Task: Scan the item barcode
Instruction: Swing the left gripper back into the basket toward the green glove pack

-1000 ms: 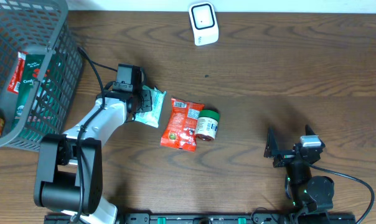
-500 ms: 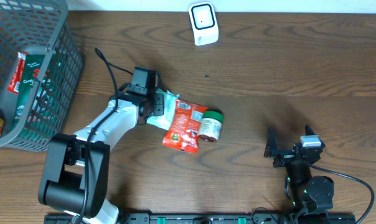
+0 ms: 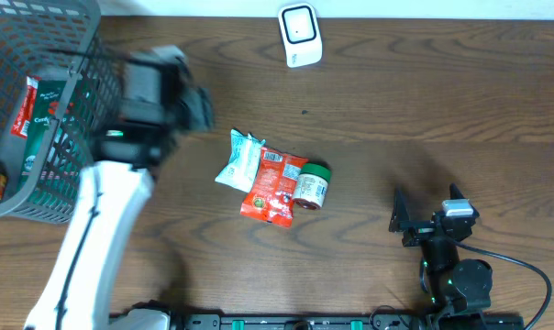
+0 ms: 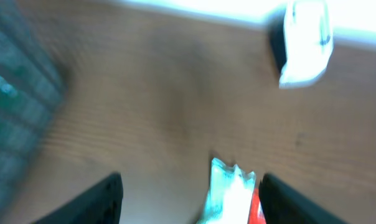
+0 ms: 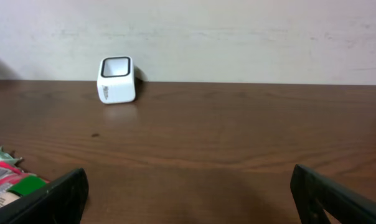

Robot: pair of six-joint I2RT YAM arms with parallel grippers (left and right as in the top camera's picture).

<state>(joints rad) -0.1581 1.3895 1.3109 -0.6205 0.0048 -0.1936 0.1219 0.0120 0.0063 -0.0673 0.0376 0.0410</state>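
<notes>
Here, we see the left gripper (image 4: 191, 180) with its jaws spread and nothing between them, hanging above the tabletop (image 3: 442, 110) beside the grey wire basket (image 3: 20, 209). The arm is motion-blurred in the overhead view. The white-and-teal pouch (image 3: 238, 160) lies flat on the tabletop near the middle, clear of the gripper, and its right edge meets the red snack packet (image 3: 272, 183). Just right of that packet, touching it, a small jar (image 3: 311, 185) with a green lid lies on its side. The barcode scanner (image 3: 300, 35) stands at the far edge, well apart from the three items, its pale, dark-framed window showing from above. In the left wrist view the pouch shows low between the fingers (image 4: 107, 199), and the scanner sits at the far right. The right gripper (image 5: 189, 180) rests at the near right of the tabletop, jaws wide and empty, facing the scanner. Inside the basket we make out a red-and-green packet (image 3: 40, 105).
</notes>
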